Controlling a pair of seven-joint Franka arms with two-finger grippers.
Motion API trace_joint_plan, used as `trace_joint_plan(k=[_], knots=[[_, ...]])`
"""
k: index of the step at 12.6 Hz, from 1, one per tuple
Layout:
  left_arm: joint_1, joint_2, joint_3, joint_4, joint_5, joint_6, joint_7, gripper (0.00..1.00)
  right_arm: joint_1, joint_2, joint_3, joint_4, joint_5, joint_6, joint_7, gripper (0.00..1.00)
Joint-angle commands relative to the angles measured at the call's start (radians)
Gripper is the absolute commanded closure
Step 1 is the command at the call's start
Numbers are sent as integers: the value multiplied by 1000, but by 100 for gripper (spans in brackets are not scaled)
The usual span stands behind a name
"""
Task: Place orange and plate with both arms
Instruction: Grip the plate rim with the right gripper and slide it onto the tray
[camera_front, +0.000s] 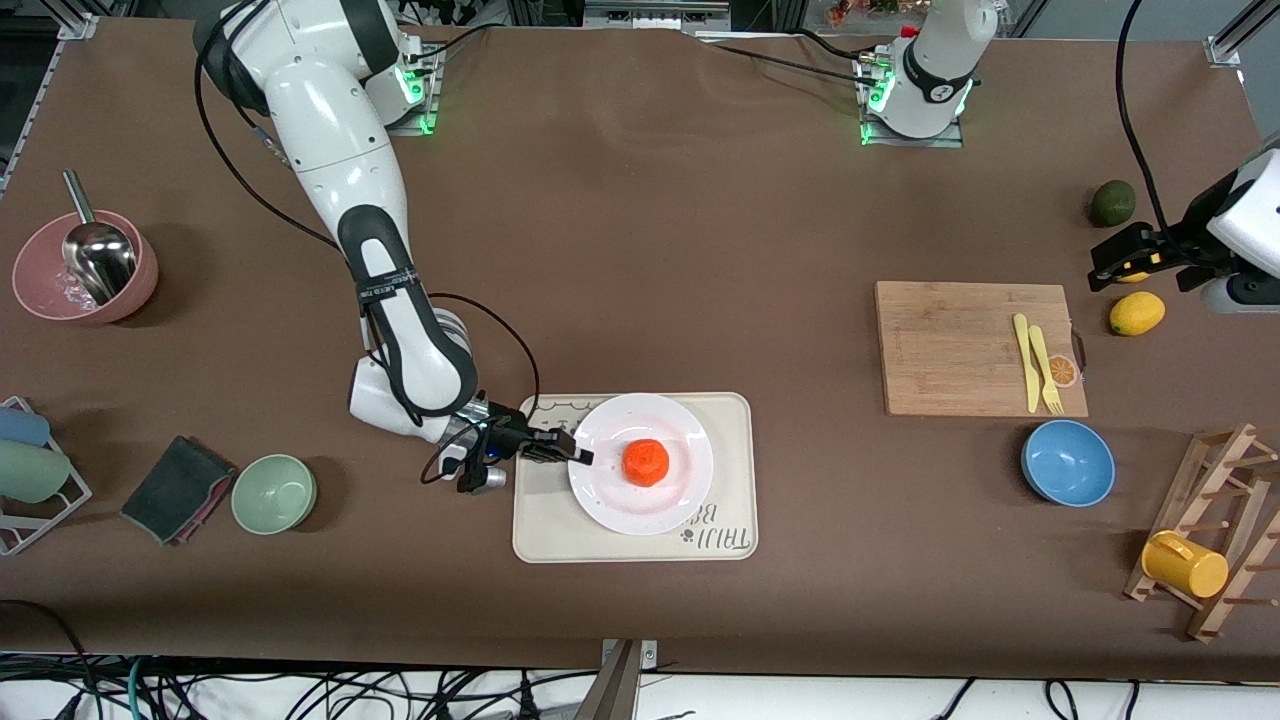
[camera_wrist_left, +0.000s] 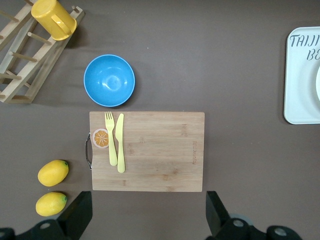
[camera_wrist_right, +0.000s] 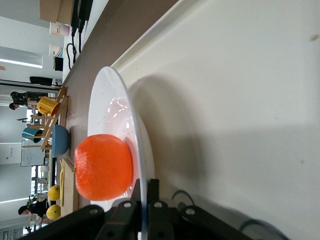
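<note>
tray (camera_front: 545, 520): cream, bear print, closest to the front camera of the task stuff, flat on the brown table (camera_front: 640, 250)
plate (camera_front: 640, 500): white, glossy, sitting on the tray, mostly toward its farther half
orange (camera_front: 646, 462): right in the middle of the plate, dimpled top up
right gripper (camera_front: 583, 457): down low at the plate's rim on the right arm's end, thin fingers pinched on the rim edge, one left and one right of it in the right wrist view
blue bowl (camera_front: 1068, 462): toward the left arm's end, just nearer than the cutting board
cutting board (camera_front: 960, 350): wooden, with a yellow knife (camera_front: 1023, 360) and fork (camera_front: 1046, 370) lying side by side on it
lemon (camera_front: 1137, 313): just beside the board's handle end
left gripper (camera_wrist_left: 147, 215): waiting up high over the board's farther edge, jaws spread wide, holding nothing
</note>
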Motion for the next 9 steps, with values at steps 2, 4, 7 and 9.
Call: trace_joint_plan(k=[2,4,7,9], knots=[[-2,0,0,16,10,-5,18,0,11,-1,-20,49,-140,11,25,0],[-2,0,0,16,10,-5,18,0,21,-28,-27,50,-274,28,69,0],[-2,0,0,16,10,-5,18,0,51,-103,-43,37,-662,40,261,0],[-2,0,0,16,10,-5,18,0,51,-190,-46,-13,-934,31,416,0]])
